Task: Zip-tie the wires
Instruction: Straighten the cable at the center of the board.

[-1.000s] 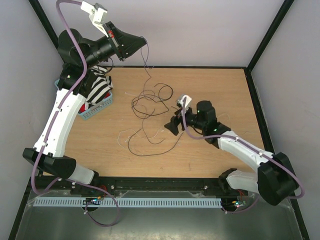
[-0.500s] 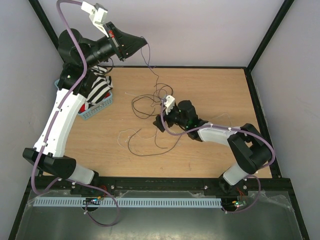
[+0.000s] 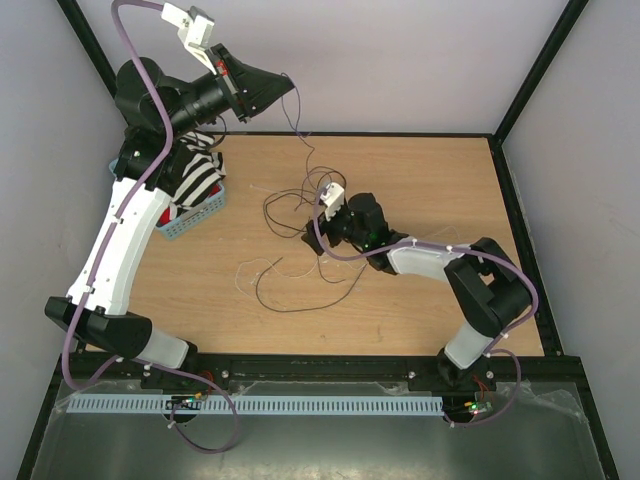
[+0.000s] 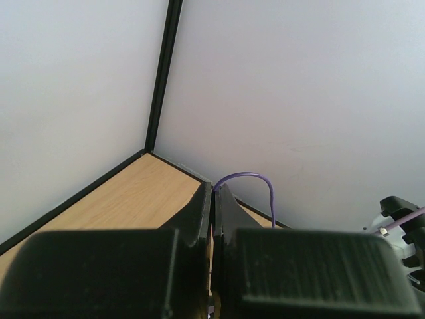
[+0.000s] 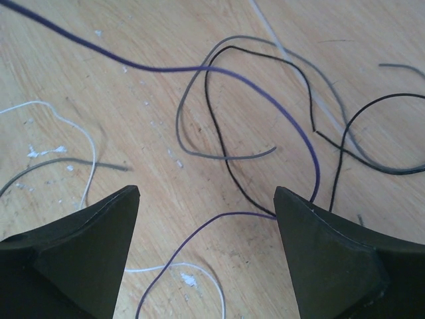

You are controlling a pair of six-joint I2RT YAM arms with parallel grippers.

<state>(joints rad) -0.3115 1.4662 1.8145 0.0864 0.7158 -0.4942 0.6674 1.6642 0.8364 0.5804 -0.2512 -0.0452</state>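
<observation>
Left fingers pinched on one strand up high, right fingers spread over the tangle.

Your left gripper (image 3: 288, 88) is raised above the table's (image 3: 430, 180) far edge, clamped tight on a purple strand (image 4: 255, 176) that hangs down to the wires (image 3: 285, 218). They lie loose mid-table, a little toward the far edge. Your right gripper (image 5: 206, 196) sits low over them, fingers wide apart and holding nothing. Purple, black and grey strands lie on the wood between the fingers.

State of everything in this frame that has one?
left gripper: shut on purple strand, held high
right gripper: jaws open, empty, low over wires
wires: loose tangle on table, untied
purple strand: hanging from left gripper toward table
basket: holds striped cloth
</observation>
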